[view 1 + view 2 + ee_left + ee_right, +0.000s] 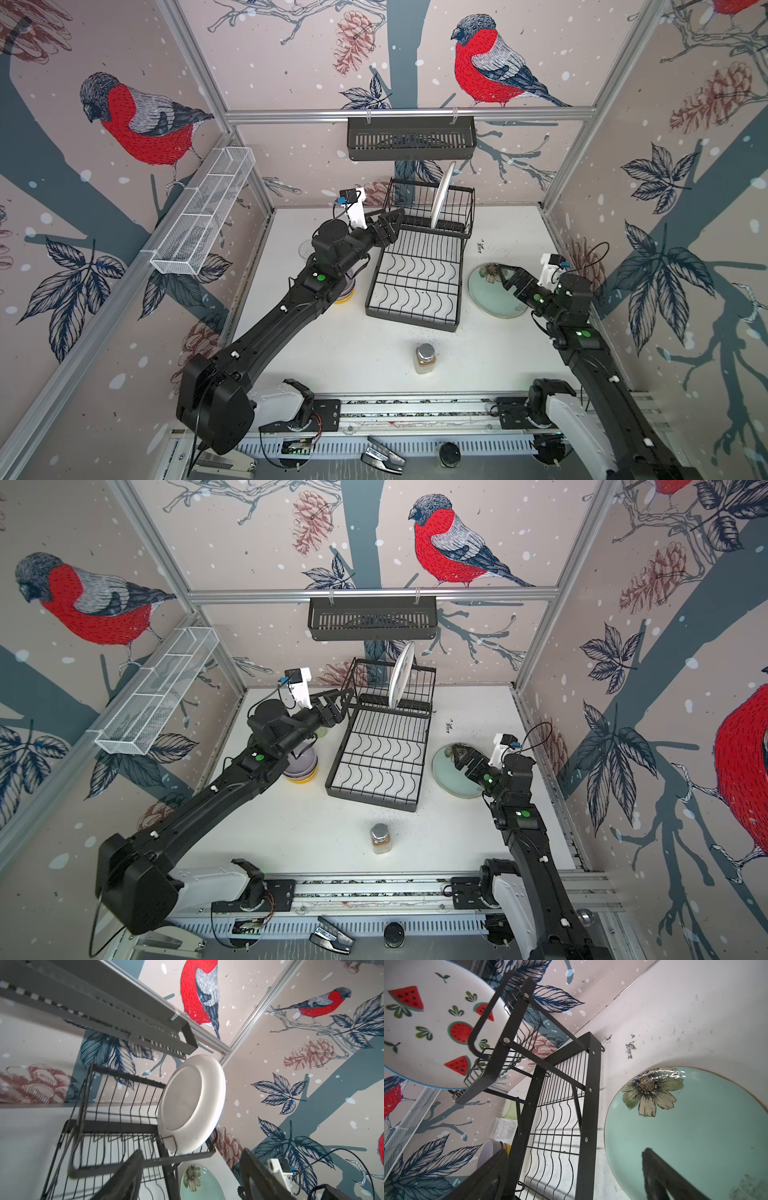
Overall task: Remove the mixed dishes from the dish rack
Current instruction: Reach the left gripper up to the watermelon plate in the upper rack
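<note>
Up on the raised back tier of the black wire dish rack [415, 274], the white watermelon-patterned plate [441, 195] stands on edge, face turned rightward, left pincer [394, 222] nearby and right pincer [508, 274] both gaping empty.

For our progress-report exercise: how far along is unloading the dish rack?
Done: the dish rack has a bare lower tier; the pale green plate, stacked bowls and tumblers sit on the table. In hand: nothing; the open left gripper is beside the plate tier, the right gripper open above the green plate. Left: the watermelon plate, upright in the rack.
</note>
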### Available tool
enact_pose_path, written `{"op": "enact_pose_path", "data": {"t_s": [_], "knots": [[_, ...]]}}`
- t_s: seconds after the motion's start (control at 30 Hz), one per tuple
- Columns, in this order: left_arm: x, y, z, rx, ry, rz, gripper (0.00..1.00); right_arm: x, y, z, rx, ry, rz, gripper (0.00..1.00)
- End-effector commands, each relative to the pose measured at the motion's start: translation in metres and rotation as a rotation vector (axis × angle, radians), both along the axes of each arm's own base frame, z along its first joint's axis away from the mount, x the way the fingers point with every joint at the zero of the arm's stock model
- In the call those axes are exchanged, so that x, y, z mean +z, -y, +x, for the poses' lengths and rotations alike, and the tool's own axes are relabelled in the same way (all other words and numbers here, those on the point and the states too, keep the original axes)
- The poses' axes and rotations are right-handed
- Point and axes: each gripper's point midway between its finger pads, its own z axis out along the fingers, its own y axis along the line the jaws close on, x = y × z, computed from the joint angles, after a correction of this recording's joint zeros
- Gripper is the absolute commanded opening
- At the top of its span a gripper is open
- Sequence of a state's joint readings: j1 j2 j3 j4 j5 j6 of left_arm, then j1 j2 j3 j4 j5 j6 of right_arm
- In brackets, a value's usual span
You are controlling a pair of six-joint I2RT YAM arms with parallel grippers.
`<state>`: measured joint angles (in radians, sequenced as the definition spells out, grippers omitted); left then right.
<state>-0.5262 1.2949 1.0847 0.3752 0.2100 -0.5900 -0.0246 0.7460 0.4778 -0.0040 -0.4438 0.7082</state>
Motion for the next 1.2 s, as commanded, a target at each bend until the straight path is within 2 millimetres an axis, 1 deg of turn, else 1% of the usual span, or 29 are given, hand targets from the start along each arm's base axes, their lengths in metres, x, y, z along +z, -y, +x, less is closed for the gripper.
{"op": "enact_pose_path", "data": {"t_s": [0.0, 0.1, 0.23, 0.3, 0.4, 0.53, 0.73, 0.8, 0.93, 1.03, 1.17], "knots": [[0.017, 0.023, 0.000, -0.078, 0.059, 0.013, 0.73, 0.008, -0.002, 0.001, 0.001, 0.057, -0.019, 1.00], [0.020, 0.049, 0.005, -0.129, 0.067, 0.034, 0.72, 0.006, -0.003, -0.002, 0.006, 0.061, -0.021, 1.00], [0.016, 0.085, 0.014, -0.182, 0.048, 0.087, 0.71, 0.003, -0.002, -0.003, -0.003, 0.066, -0.031, 1.00], [0.012, 0.097, 0.019, -0.192, 0.037, 0.110, 0.71, 0.001, -0.001, -0.003, -0.010, 0.064, -0.037, 1.00], [0.003, 0.109, 0.029, -0.173, 0.018, 0.144, 0.70, -0.002, 0.000, -0.003, -0.015, 0.059, -0.043, 1.00], [-0.009, 0.117, 0.046, -0.152, -0.012, 0.183, 0.67, -0.007, 0.000, -0.003, -0.012, 0.053, -0.051, 1.00], [-0.019, 0.127, 0.059, -0.140, -0.030, 0.225, 0.61, -0.015, 0.003, -0.002, -0.025, 0.035, -0.066, 1.00], [-0.023, 0.127, 0.064, -0.120, -0.030, 0.244, 0.61, -0.016, 0.004, -0.002, -0.031, 0.033, -0.070, 1.00], [-0.033, 0.120, 0.076, -0.042, -0.043, 0.296, 0.59, -0.019, 0.012, -0.001, -0.076, 0.020, -0.099, 1.00], [-0.036, 0.119, 0.080, 0.000, -0.037, 0.335, 0.58, -0.017, 0.016, -0.002, -0.093, 0.022, -0.113, 1.00], [-0.037, 0.118, 0.083, 0.074, -0.015, 0.407, 0.51, -0.019, 0.016, -0.002, -0.098, 0.019, -0.114, 1.00]]}}
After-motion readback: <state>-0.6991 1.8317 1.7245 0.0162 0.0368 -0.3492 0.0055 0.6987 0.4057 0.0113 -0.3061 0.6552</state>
